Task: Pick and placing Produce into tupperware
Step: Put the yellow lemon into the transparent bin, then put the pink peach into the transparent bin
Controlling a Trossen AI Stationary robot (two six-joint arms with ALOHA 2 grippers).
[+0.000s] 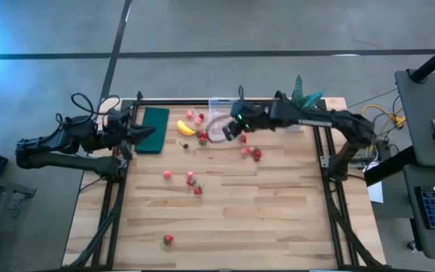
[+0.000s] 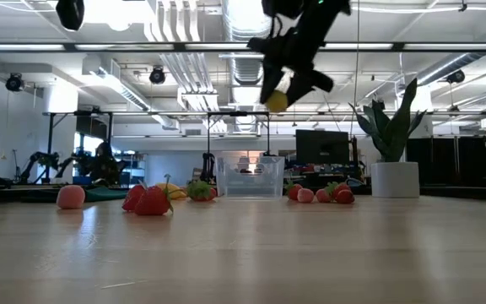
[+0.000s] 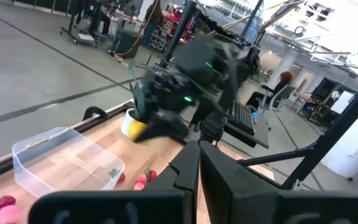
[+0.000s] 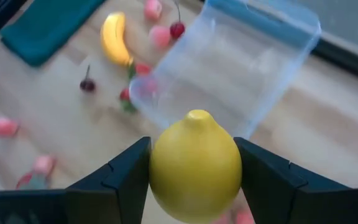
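A: Lemon [image 4: 195, 164] status?
B: Clamped in the right tool [image 4: 191, 171], held above the table [image 1: 278, 211] beside the tupperware [image 4: 229, 74].
A: Advice?
B: Centre over the box before releasing; lower first. Left tool [image 3: 197, 180], pressed together, waits at the table's edge.

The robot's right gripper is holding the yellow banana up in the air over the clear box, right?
Not quite. The right gripper holds the yellow lemon, not the banana. The right wrist view shows the lemon squeezed between the two fingers above the clear box, while the banana lies on the table beside it. The low view also shows the lemon up in the air.
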